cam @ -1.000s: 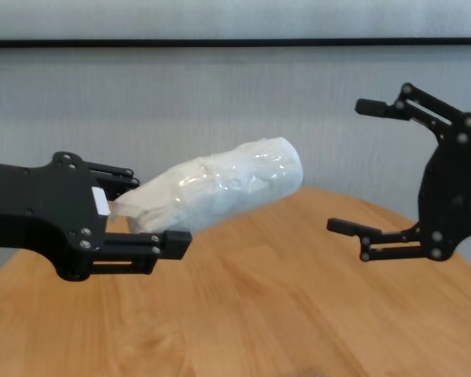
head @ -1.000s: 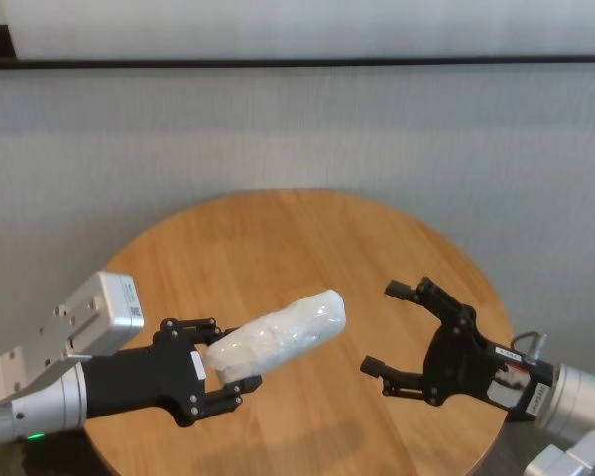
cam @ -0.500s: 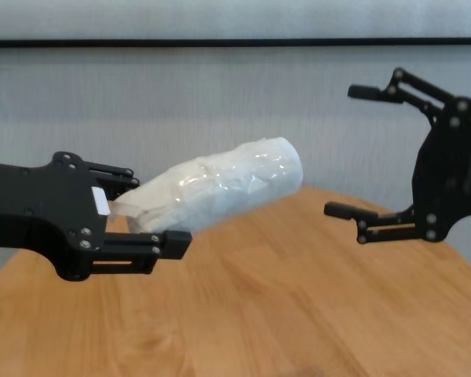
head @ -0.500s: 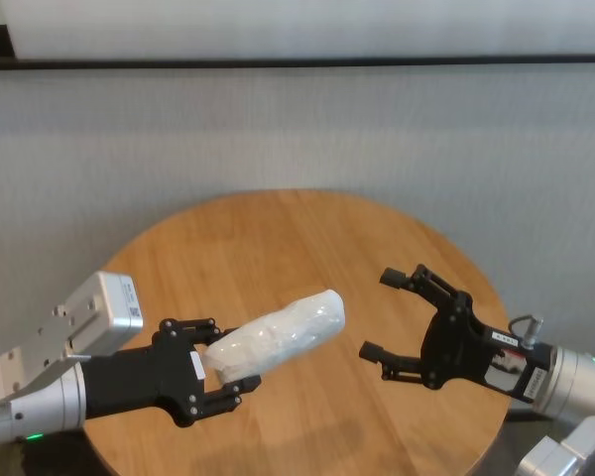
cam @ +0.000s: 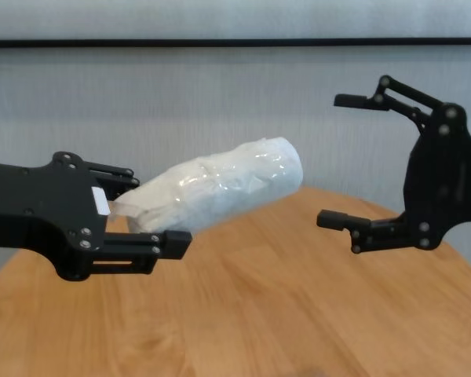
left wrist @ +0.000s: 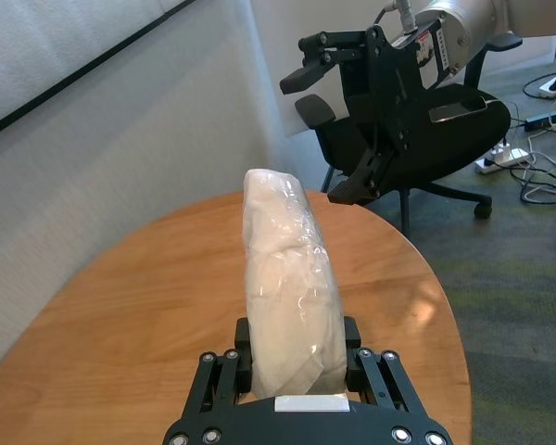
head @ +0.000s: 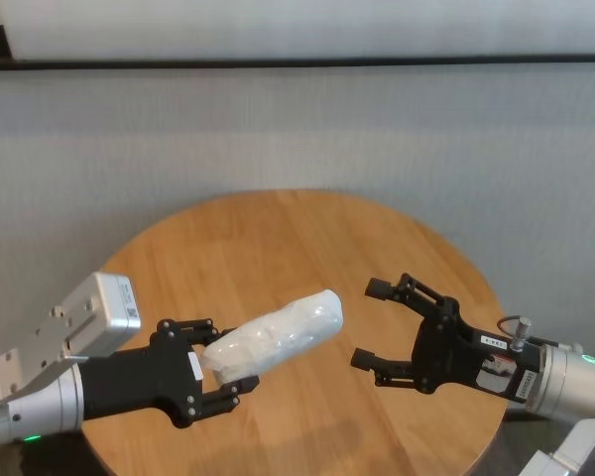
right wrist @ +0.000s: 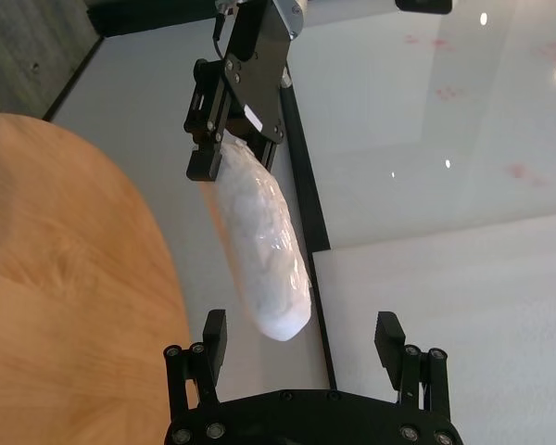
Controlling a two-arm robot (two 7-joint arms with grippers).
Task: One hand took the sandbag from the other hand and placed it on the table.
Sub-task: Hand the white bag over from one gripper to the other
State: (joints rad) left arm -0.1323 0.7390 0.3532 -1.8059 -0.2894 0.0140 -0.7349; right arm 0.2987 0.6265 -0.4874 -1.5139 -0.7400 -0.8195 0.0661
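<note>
The sandbag (head: pixel 283 335) is a white bag in clear plastic. My left gripper (head: pixel 221 359), flat matte black with a white sticker, is shut on its near end and holds it slanting up above the round wooden table (head: pixel 297 233). My right gripper (head: pixel 367 323), the black claw with the labelled plate, is open and level with the bag's free end, a short gap to its right. In the chest view the bag (cam: pixel 220 192) points toward the right claw (cam: pixel 338 159). In the right wrist view the bag's tip (right wrist: pixel 276 311) lies just ahead of the open fingers (right wrist: pixel 215 326).
A grey wall stands behind the table. In the left wrist view a black office chair (left wrist: pixel 445 120) and floor cables (left wrist: pixel 537 176) lie beyond the table's far edge (left wrist: pixel 417 269).
My right gripper has moved left toward the bag's free end and stayed open. My left gripper and the sandbag have not moved.
</note>
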